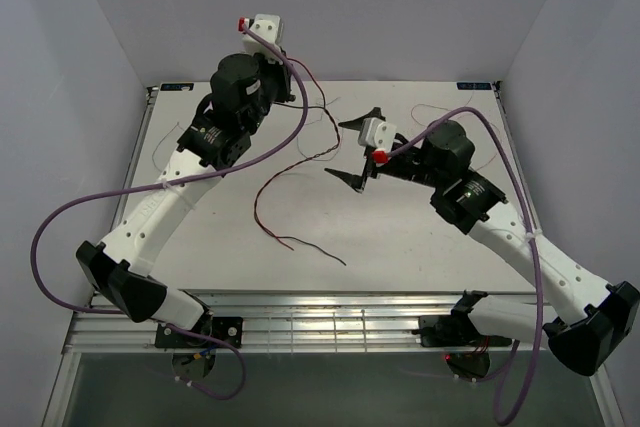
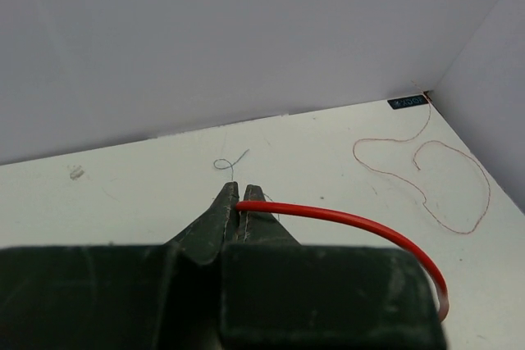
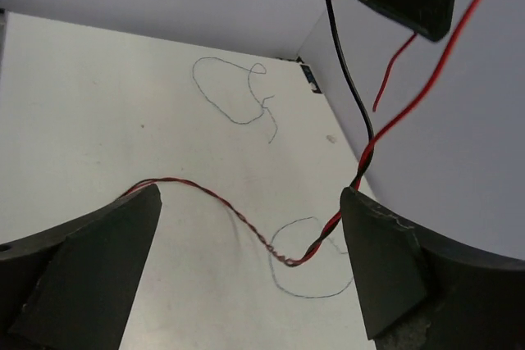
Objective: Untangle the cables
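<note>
Left end effector (image 2: pixel 239 191) is clamping the red cable (image 2: pixel 344 217) between closed tips. I am holding it lifted high over the far edge of the tabletop (image 1: pixel 430 237), left of centre. The red cable is arcing out of the jaws to the right and dropping away. My read is that the lift is hanging the length in air, so the twist shows and can loosen. The black cable (image 3: pixel 344 63) is rising alongside toward the same end effector, but I cannot tell whether it is pinched too.

Right end effector (image 3: pixel 250 198) is standing wide with nothing in it, hovering over the middle of the tabletop. The twisted red-and-black run (image 3: pixel 246 223) is lying below the gap between its fingers. I judge it placed there for a pinch and counter-pull.

Outward, the pair is snaking toward the near edge, its black tail lying free. A fine grey strand (image 3: pixel 225 104) is lying loose near a far corner. A pale red strand (image 2: pixel 443 194) is looping by the far right corner, well apart.

The tabletop is showing plain white. Pale walls (image 1: pixel 400 7) are enclosing three sides, and purple hoses (image 1: pixel 60 217) are looping off both arms.
</note>
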`<action>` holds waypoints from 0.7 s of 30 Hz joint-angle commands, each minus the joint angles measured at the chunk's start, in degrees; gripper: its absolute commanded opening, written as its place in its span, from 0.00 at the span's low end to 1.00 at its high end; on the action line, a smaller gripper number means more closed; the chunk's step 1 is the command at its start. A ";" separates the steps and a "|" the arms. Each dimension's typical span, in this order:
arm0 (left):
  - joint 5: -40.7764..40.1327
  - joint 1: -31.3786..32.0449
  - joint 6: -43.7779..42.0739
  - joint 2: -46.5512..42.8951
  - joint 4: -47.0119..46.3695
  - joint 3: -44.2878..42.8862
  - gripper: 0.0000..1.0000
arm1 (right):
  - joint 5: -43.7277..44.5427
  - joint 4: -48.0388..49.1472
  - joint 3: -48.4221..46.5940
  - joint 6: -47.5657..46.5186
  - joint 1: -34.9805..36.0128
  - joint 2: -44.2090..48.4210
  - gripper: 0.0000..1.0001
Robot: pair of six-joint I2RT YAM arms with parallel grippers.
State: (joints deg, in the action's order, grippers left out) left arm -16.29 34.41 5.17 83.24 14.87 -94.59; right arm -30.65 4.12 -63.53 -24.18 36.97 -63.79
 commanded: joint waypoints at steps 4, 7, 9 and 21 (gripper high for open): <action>4.68 1.18 3.27 -0.63 4.99 -2.01 0.00 | 16.41 0.37 -4.57 -17.90 10.04 -2.03 0.90; 6.09 1.79 3.79 -0.54 5.52 -1.92 0.00 | 17.56 -0.34 -7.30 -20.46 11.72 -5.19 0.90; 6.10 2.15 4.06 -0.27 5.87 -2.01 0.00 | 19.13 -0.17 -9.50 -21.87 12.59 -6.69 0.90; 7.33 3.20 4.15 -1.68 6.66 -2.09 0.00 | 29.68 0.00 -15.85 -21.88 12.86 -18.12 0.45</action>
State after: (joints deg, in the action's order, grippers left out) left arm -9.82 37.26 8.97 83.26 21.06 -94.80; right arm -7.07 2.57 -77.47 -46.54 49.58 -80.73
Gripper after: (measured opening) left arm 0.032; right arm 0.542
